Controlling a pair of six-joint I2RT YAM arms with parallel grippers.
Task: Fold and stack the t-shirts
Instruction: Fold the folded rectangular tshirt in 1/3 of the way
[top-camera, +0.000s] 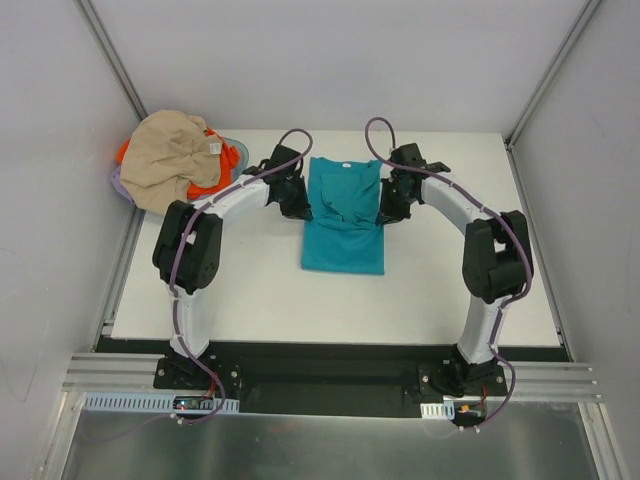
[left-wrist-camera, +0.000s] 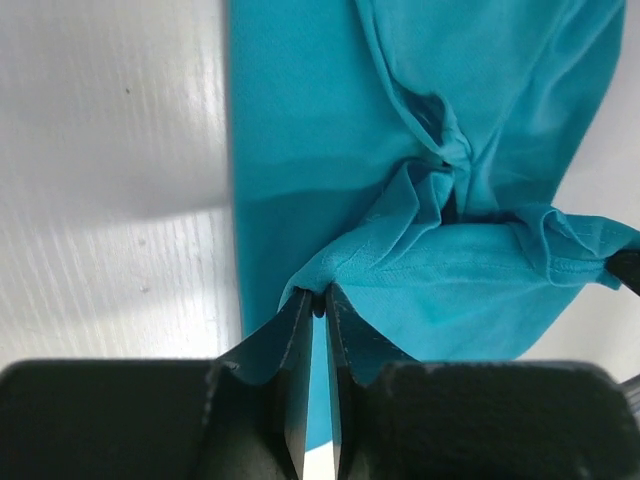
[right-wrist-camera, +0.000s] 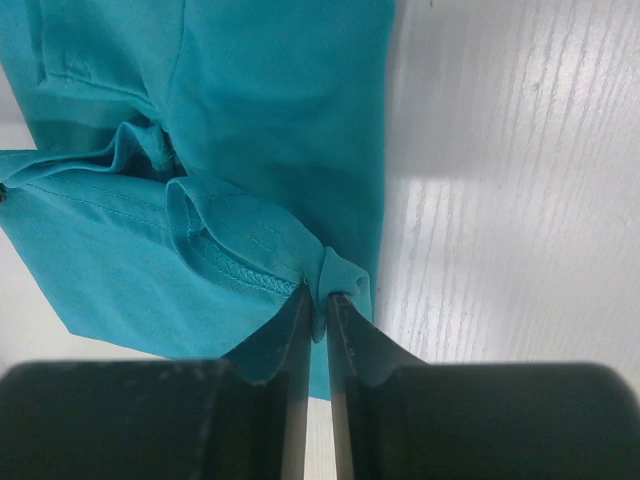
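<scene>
Since the teal t-shirt (top-camera: 344, 245) is soft, floppy cloth, its hemmed edges seem the spot to grab; left claw (left-wrist-camera: 318, 303) and right claw (right-wrist-camera: 318, 298) are each clamped on one.

The white table (top-camera: 250, 300) carries two things. A teal shirt (top-camera: 343, 235) lies in the middle, toward the far edge, flat in its near half and bunched in its far half. A basket (top-camera: 116, 182) sits at the far left corner, apart from the shirt.
</scene>
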